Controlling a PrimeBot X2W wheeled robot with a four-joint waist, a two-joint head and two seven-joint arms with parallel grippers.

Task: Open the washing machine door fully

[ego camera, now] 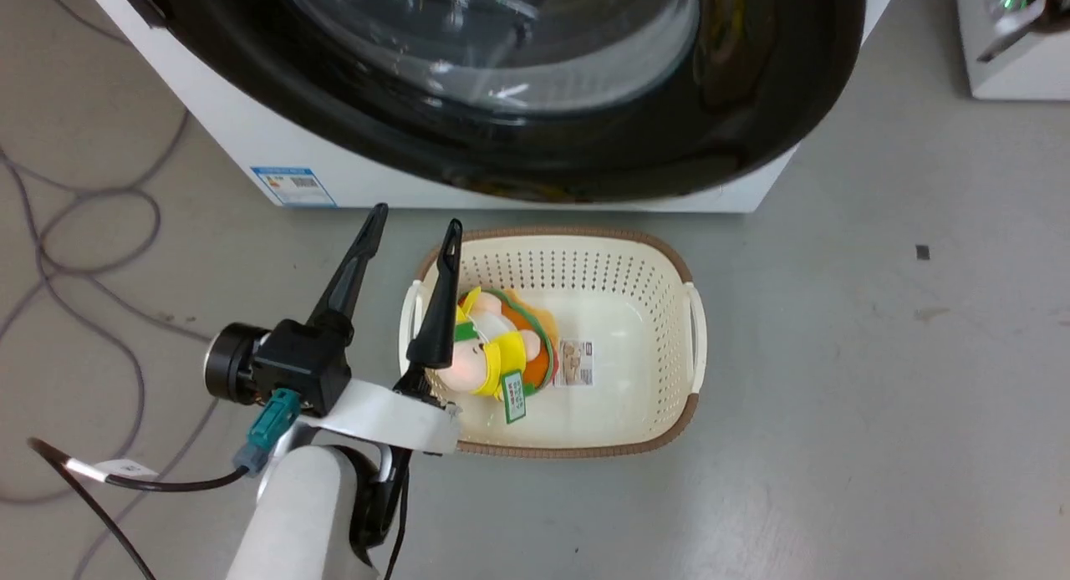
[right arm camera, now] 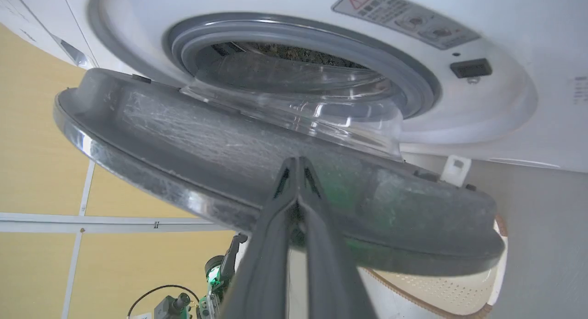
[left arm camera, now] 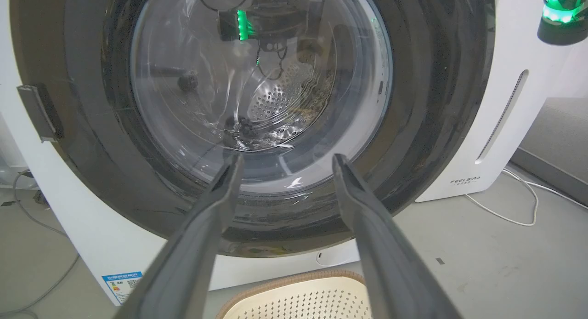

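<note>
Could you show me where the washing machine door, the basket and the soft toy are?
washing machine door (ego camera: 585,155), head view, glossy black lower rim.
basket (ego camera: 568,267), head view, perforated far wall.
soft toy (ego camera: 500,356), head view, its yellow middle.

The left gripper (left arm camera: 285,159) is seen with its two dark fingers (left arm camera: 202,236) spread wide apart and pointed at the lower part of the glossy black washing machine door (left arm camera: 436,103), by which the white washing machine (left arm camera: 92,231) with its blue label (left arm camera: 121,282) is largely covered, while a cream perforated basket (left arm camera: 294,282) is glimpsed below and a white appliance (left arm camera: 505,126) is set at the right.
</note>
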